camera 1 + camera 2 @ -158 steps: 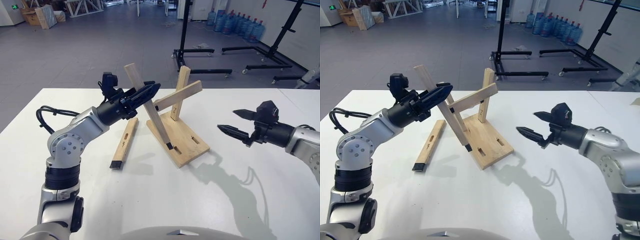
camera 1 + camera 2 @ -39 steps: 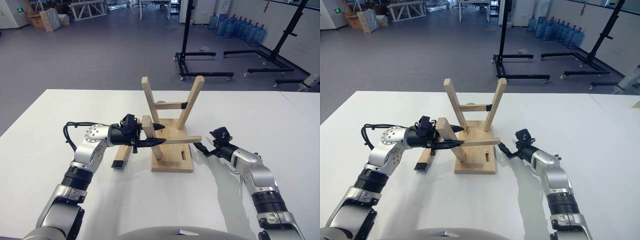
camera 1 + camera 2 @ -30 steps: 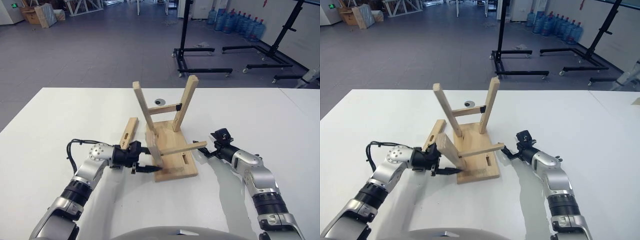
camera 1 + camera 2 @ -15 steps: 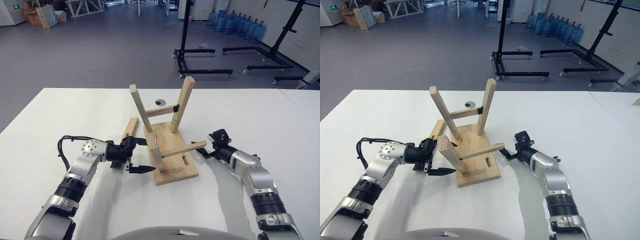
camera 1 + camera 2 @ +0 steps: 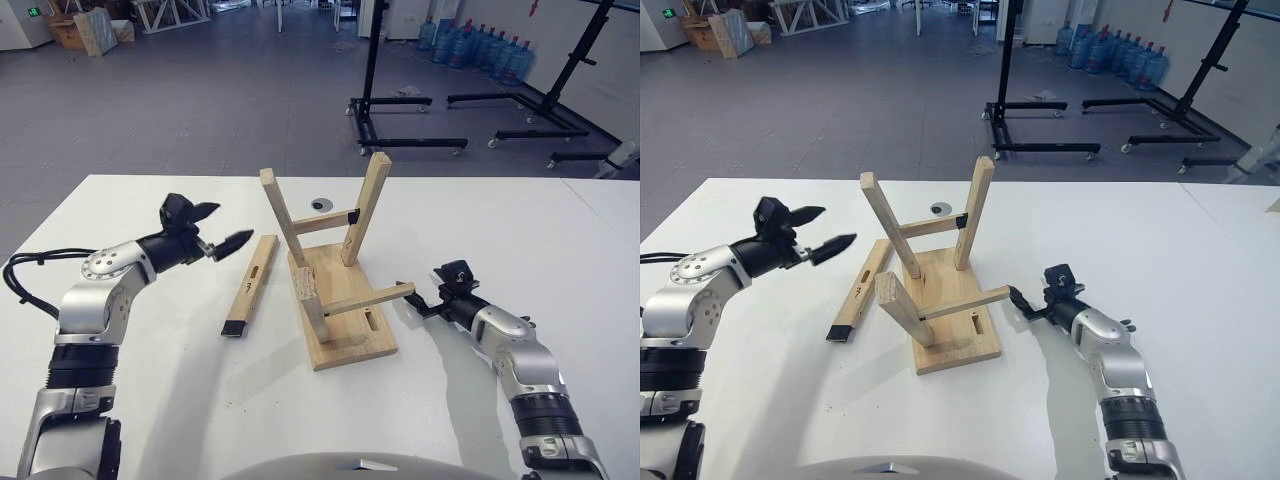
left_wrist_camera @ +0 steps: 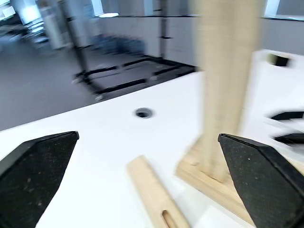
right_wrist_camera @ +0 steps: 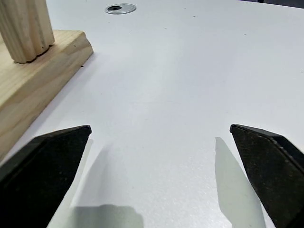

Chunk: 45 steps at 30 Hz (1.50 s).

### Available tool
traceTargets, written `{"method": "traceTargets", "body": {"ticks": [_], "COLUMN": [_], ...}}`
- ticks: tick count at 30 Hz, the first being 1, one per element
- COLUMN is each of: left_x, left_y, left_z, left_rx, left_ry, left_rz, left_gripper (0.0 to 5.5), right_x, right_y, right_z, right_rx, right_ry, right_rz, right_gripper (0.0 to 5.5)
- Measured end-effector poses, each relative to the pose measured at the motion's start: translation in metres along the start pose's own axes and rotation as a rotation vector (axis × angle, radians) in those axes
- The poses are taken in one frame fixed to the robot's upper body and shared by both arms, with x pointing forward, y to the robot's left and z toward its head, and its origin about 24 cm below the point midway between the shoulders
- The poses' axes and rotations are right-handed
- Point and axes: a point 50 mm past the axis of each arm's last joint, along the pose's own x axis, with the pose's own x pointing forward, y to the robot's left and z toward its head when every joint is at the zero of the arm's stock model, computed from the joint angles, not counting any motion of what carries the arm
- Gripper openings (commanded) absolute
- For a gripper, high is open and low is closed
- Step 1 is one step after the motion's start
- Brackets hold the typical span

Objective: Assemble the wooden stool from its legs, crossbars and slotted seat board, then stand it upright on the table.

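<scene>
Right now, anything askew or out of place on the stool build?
Yes. The fourth leg lies loose on the table, left of the seat board. The near crossbar juts from the single near leg with its right end free and no leg on it, so that side is unfinished.

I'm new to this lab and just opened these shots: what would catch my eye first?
A half-built stool lies upside down on the table, three legs in the air and one crossbar jutting toward the right gripper, which sits open and low beside it. A loose leg lies flat left of the stool, and the left gripper hangs open in the air beyond it.
</scene>
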Motion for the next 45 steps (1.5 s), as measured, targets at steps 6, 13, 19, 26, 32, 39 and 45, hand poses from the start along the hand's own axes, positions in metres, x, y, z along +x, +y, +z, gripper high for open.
{"method": "traceTargets", "body": {"ticks": [6, 13, 19, 26, 32, 39, 45], "left_x": [-0.004, -0.02, -0.012, -0.005, -0.006, -0.006, -0.007], "left_y": [-0.04, -0.072, -0.074, -0.07, -0.069, -0.07, -0.069], "left_z": [-0.006, -0.029, -0.056, -0.076, -0.077, -0.08, -0.086], "left_rx": [-0.012, -0.073, -0.099, -0.164, -0.173, -0.194, -0.193], "left_ry": [0.352, 0.586, 0.671, 0.663, 0.656, 0.644, 0.63], "left_rz": [0.236, 0.191, 0.212, 0.282, 0.299, 0.297, 0.299], "left_gripper": [5.39, 5.39, 5.21, 4.21, 3.31, 2.22, 2.05], "right_x": [-0.018, -0.029, -0.024, -0.018, -0.017, -0.016, -0.016], "right_y": [-0.005, 0.002, 0.009, 0.01, 0.01, 0.01, 0.008], "right_z": [-0.002, -0.011, -0.011, -0.005, -0.006, -0.012, -0.012], "right_rx": [0.004, 0.056, 0.065, 0.055, 0.057, 0.066, 0.06], "right_ry": [-0.029, -0.036, -0.037, -0.047, -0.042, -0.021, -0.015], "right_rz": [-0.076, -0.133, -0.11, -0.082, -0.077, -0.073, -0.061], "right_gripper": [5.4, 5.4, 5.4, 5.4, 5.4, 5.4, 5.4]}}
